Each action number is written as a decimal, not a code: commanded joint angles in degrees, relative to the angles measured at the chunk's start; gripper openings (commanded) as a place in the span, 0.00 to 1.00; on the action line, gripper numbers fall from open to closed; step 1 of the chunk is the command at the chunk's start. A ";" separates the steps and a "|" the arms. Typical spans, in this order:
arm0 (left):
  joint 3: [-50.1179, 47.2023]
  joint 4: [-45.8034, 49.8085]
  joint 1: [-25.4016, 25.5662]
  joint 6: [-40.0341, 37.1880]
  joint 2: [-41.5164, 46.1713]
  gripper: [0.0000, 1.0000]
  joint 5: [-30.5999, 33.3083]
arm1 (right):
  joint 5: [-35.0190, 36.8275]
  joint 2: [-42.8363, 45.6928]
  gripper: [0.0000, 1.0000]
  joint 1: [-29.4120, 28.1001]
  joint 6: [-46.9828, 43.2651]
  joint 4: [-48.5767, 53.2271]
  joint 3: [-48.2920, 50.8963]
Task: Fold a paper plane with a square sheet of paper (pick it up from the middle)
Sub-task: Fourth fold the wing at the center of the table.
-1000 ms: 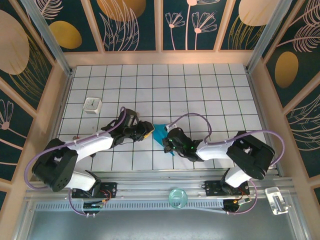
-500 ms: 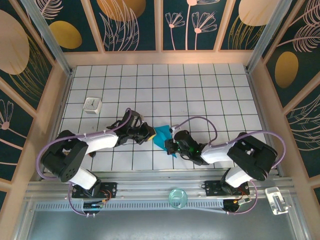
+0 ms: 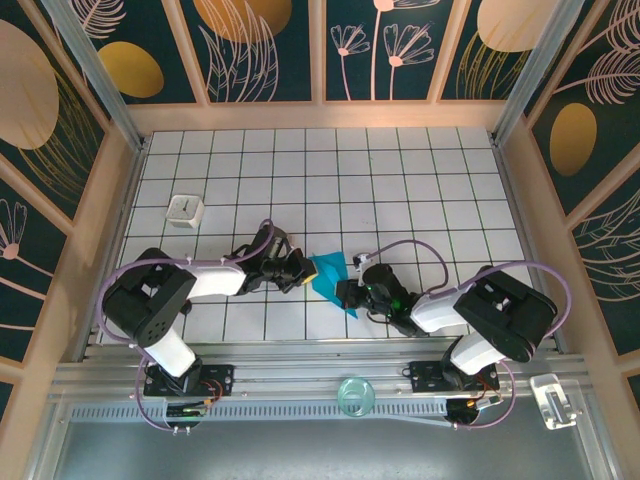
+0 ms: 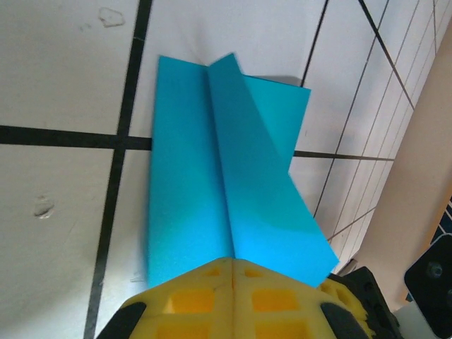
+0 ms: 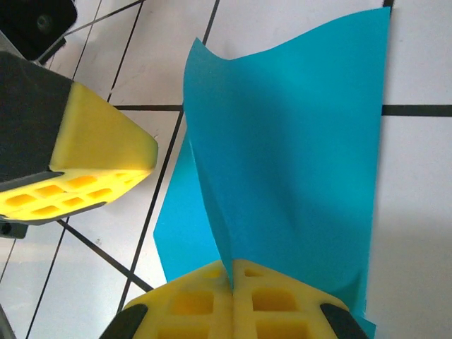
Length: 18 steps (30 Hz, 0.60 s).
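Observation:
The square sheet of paper (image 3: pixel 328 274) is teal-blue and folded, with a raised centre crease. It lies low over the white grid table (image 3: pixel 400 180), between my two grippers. My left gripper (image 3: pixel 304 271) is shut on the paper's left end. In the left wrist view its yellow tips (image 4: pixel 233 263) pinch the crease and the paper (image 4: pixel 219 176) fans out ahead. My right gripper (image 3: pixel 346 291) is shut on the right end. In the right wrist view it (image 5: pixel 232 267) clamps the upright fold of the paper (image 5: pixel 304 141), and the left gripper's yellow fingers (image 5: pixel 99 141) show at the left.
A small white cube (image 3: pixel 185 210) sits at the table's left. A clear round dish (image 3: pixel 352 396) and a clear plastic piece (image 3: pixel 553 400) rest on the front rail. Wooden side walls (image 3: pixel 115 200) fence the table.
The left gripper has moved right to the paper's end and closed on its crease. The right gripper, still shut on the paper, has shifted slightly right.

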<state>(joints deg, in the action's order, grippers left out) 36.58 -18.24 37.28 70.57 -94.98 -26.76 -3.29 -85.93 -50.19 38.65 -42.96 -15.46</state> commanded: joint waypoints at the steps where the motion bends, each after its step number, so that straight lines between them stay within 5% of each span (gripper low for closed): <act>1: -1.32 -3.28 0.17 -0.23 -1.60 0.04 -0.39 | -1.41 1.01 0.01 0.79 3.65 -5.29 1.58; 18: 0.39 1.22 0.18 -6.89 -6.07 0.03 1.63 | -4.65 -0.37 0.05 3.96 9.19 -9.02 4.54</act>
<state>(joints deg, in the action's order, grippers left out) 36.23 -20.05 37.30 66.35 -99.55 -26.74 -7.11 -85.86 -46.83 46.22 -49.60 -11.73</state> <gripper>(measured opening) 0.061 0.047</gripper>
